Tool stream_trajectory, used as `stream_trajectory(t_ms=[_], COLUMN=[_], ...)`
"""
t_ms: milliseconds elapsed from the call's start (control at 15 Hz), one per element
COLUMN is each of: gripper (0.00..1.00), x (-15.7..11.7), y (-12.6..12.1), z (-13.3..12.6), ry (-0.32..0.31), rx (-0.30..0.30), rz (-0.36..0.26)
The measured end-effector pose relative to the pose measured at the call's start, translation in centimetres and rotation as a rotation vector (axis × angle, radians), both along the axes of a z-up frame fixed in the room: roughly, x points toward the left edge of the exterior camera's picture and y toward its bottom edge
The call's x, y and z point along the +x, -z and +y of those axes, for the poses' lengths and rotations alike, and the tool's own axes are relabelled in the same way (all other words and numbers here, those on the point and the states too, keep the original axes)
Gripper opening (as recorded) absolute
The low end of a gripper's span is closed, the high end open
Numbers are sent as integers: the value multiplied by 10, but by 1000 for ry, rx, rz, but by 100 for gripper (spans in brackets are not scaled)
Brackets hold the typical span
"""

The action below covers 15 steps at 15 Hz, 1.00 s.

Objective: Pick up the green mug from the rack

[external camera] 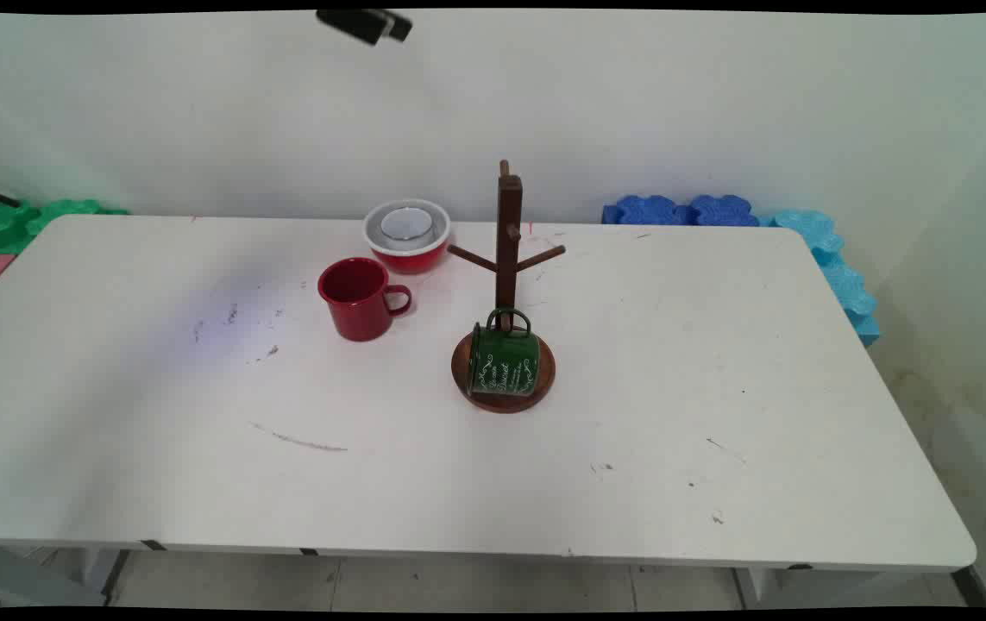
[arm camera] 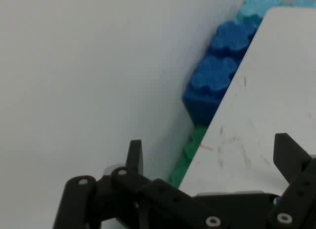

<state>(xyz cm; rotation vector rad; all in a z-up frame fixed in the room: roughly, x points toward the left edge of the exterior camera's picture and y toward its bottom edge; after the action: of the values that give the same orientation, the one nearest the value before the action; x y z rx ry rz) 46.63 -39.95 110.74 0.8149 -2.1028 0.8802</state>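
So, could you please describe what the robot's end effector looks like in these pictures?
The end effector is matte black: a jointed linkage with round silver pivot pins and two flat, squared-off fingers. In the main view only its black tip shows at the top edge. No markings or cables are visible.

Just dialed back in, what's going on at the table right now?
Nothing is being handled. The gripper is raised to the top edge of the main view, open and empty, well above everything. On the white table, a green mug hangs by its handle from a low peg of the wooden mug tree. A red mug stands upright to its left, and a red bowl sits behind that, near the wall.
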Motion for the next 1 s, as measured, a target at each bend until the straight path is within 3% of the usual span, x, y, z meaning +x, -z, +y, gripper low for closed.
stream_trajectory(t_ms=[533, 1000], gripper=[100, 100], x=[21, 32], y=[36, 76], z=[22, 44], ry=[14, 65], rx=[87, 187], rz=[-53, -58])
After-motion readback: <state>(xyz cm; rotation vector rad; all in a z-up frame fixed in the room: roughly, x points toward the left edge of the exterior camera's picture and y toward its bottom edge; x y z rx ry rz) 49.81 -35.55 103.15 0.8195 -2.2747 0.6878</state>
